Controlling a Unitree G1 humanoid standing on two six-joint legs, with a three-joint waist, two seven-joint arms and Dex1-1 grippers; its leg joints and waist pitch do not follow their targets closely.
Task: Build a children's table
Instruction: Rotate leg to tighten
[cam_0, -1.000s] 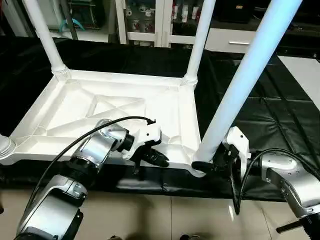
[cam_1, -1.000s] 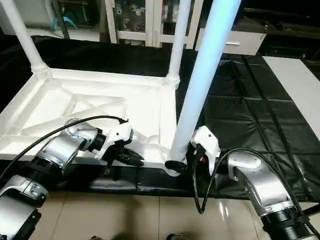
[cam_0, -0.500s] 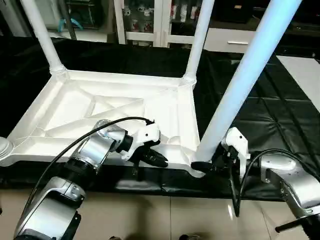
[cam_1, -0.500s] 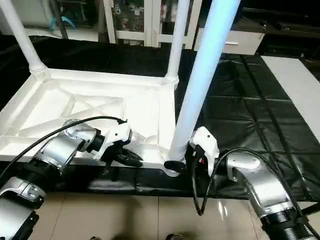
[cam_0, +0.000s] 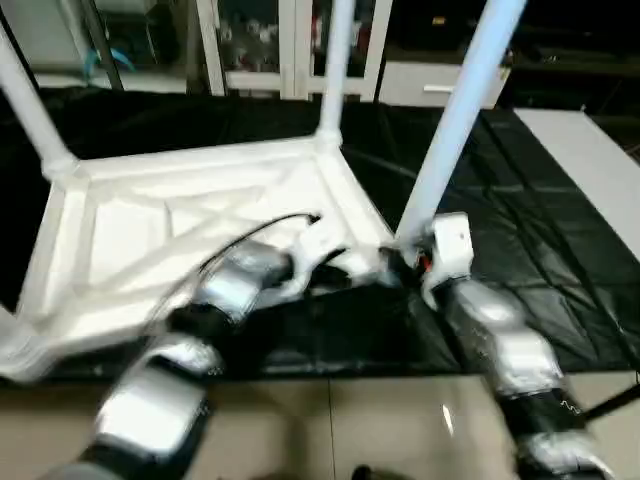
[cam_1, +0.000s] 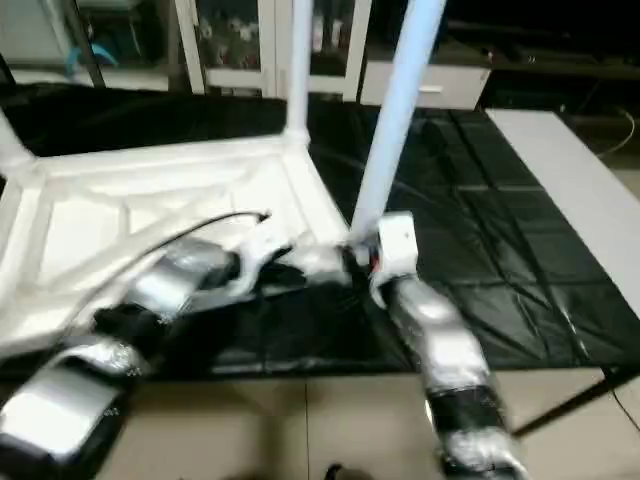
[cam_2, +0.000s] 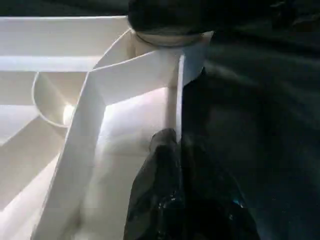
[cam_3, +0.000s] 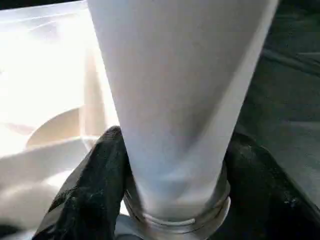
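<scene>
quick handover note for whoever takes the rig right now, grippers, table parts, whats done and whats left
Left gripper: shut, pinching the tabletop's rim near the front corner.
Right gripper: fingers either side of the near leg at its base.
Tabletop: upside down on the black mat, ribs up.
Done: near leg and two far legs stand in corner sockets.
Left: fourth leg is mostly out of view, so check it.

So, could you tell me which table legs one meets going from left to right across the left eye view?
Near-left leg's foot → far-left leg → far-right leg → near-right leg, with the right gripper at its base.
</scene>
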